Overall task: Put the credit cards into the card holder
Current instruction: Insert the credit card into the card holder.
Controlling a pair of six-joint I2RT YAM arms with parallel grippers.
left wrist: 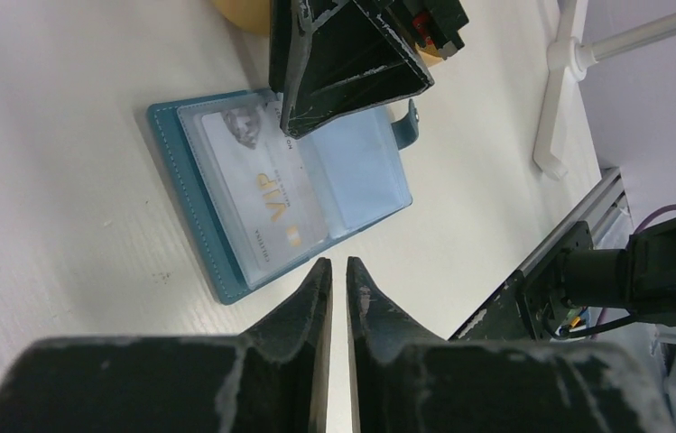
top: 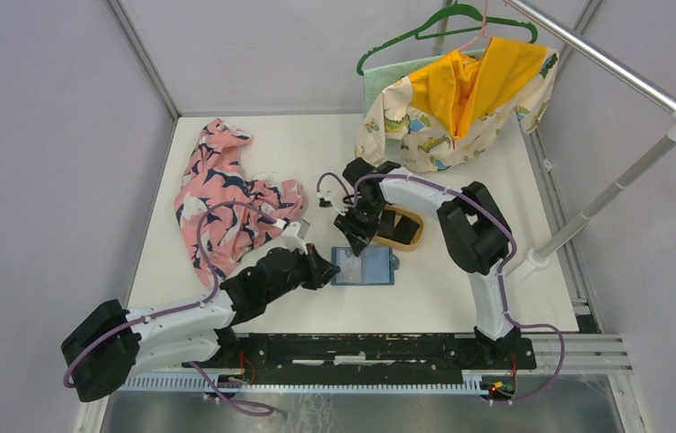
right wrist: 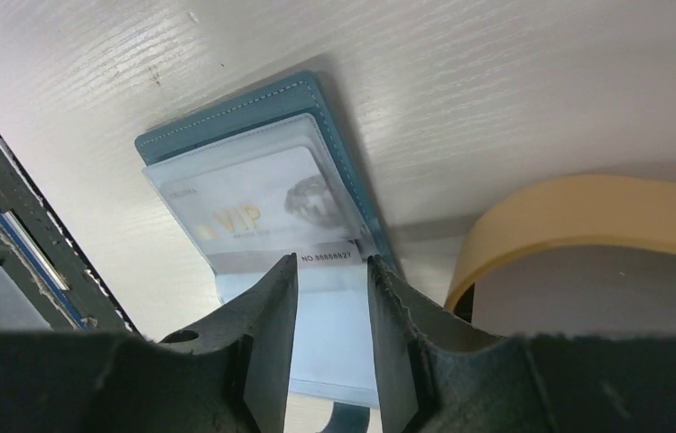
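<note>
I see left pincer [left wrist: 334,271] nearly clenched, empty, at near-left edge of card holder [top: 363,267]. Holder open flat on table [top: 460,289]; pale VIP card [left wrist: 266,203] in left pocket. Right pincer [right wrist: 332,271] released, straddling card's edge. Tray [top: 403,230] beyond.

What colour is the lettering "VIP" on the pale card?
Gold, on the pale card; clearest in the left wrist view.
</note>
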